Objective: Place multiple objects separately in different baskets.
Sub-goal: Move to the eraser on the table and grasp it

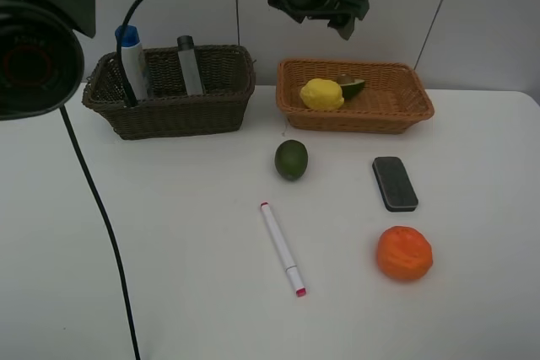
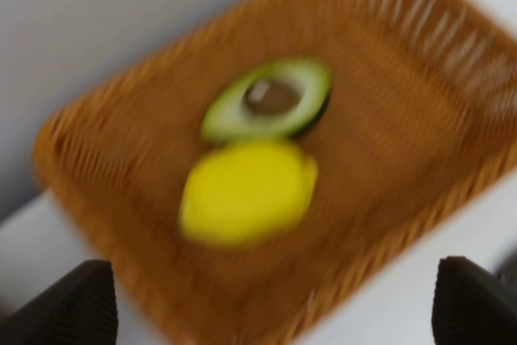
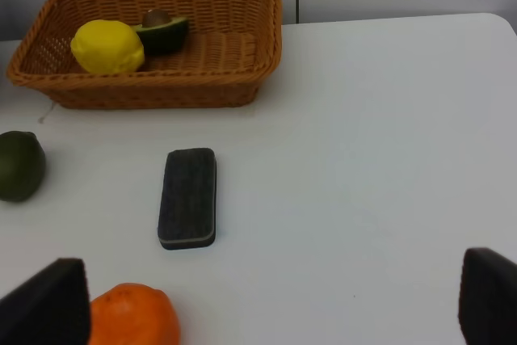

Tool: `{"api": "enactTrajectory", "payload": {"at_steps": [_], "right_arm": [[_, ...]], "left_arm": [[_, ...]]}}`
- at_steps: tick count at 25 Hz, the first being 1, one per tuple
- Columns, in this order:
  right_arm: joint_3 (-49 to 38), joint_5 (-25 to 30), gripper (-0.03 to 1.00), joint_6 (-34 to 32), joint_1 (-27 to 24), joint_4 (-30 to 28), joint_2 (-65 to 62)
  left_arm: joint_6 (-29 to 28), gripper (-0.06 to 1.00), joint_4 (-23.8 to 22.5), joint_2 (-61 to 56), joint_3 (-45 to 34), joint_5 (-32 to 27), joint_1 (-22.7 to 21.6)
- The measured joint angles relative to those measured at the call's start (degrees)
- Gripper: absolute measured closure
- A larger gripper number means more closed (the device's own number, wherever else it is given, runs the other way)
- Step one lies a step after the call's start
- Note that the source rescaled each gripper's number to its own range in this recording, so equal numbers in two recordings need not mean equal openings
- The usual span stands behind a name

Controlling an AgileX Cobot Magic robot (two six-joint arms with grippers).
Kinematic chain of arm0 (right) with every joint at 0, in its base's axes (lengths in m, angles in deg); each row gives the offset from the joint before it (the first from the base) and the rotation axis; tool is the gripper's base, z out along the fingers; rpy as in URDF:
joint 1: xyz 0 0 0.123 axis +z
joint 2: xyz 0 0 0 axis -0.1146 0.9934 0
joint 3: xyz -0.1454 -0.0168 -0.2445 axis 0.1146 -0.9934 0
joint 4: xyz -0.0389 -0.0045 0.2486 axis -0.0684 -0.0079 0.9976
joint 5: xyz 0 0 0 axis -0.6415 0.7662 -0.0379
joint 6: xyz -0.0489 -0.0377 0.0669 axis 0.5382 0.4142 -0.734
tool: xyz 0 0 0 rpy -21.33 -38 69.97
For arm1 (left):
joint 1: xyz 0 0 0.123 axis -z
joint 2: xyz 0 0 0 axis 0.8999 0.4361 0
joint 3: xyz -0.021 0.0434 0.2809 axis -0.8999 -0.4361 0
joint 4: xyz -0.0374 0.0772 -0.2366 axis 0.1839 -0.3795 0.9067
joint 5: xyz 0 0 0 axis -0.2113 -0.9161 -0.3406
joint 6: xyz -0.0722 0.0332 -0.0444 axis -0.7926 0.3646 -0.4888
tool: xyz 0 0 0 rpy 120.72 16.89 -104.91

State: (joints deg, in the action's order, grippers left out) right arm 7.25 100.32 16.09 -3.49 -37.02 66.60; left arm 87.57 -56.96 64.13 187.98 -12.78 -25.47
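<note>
The white pink-tipped marker is laid flat on the white table, front and middle. Its long axis runs on a diagonal, with the pink tip pointed front-right and the other end aimed back-left, past the lime. It's a slim, smooth stick. The lime is round and dull green, and is parked just in front of the gap between the two baskets.

Off to the right, the black eraser is set flat. It's a rounded slab with its long axis lined up roughly front-to-back. The bumpy orange is sat near its front end, apart from it.

The lemon and halved avocado are tucked together at the left end of the shallow orange-tan basket. In the deeper dark brown basket, the white bottle with blue cap and grey bottle are stood on end. Both baskets are woven wicker.

The avocado's cut face and pit are best made out from the left wrist view, blurry as it is. The high camera barely gets a sliver of it.

The left gripper is hung above the orange-tan basket, spread wide with nothing held. The right gripper is likewise spread wide and empty. It's aimed over the eraser and orange and isn't caught by the high view.
</note>
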Motion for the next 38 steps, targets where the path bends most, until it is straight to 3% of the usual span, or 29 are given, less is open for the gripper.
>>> {"api": "enactTrajectory", "payload": {"at_steps": [3, 9, 14, 19, 23, 28, 32, 38], "right_arm": [[0.0, 0.0, -0.03, 0.0, 0.0, 0.0, 0.0], [0.0, 0.0, -0.03, 0.0, 0.0, 0.0, 0.0], [0.0, 0.0, -0.03, 0.0, 0.0, 0.0, 0.0], [0.0, 0.0, -0.03, 0.0, 0.0, 0.0, 0.0], [0.0, 0.0, -0.03, 0.0, 0.0, 0.0, 0.0], [0.0, 0.0, -0.03, 0.0, 0.0, 0.0, 0.0], [0.0, 0.0, -0.03, 0.0, 0.0, 0.0, 0.0], [0.0, 0.0, -0.03, 0.0, 0.0, 0.0, 0.0]], "left_arm": [[0.0, -0.05, -3.7, -1.5, -0.1, -10.9, 0.0], [-3.5, -0.05, -5.2, -7.6, -8.3, -12.5, -1.3], [-7.4, -0.05, -5.8, -20.0, -25.3, -12.5, -4.1], [-13.9, -0.05, -6.5, -38.1, -45.8, -12.4, -11.9], [-18.3, -0.05, -3.3, -54.2, -62.2, -12.4, -16.5], [-19.1, -0.05, 1.5, -74.1, -79.0, -12.5, -17.0], [-19.1, -0.05, 5.7, -90.3, -88.1, -12.6, -17.0], [-14.3, -0.05, 5.9, -112.5, -98.9, -12.7, -17.0]]}}
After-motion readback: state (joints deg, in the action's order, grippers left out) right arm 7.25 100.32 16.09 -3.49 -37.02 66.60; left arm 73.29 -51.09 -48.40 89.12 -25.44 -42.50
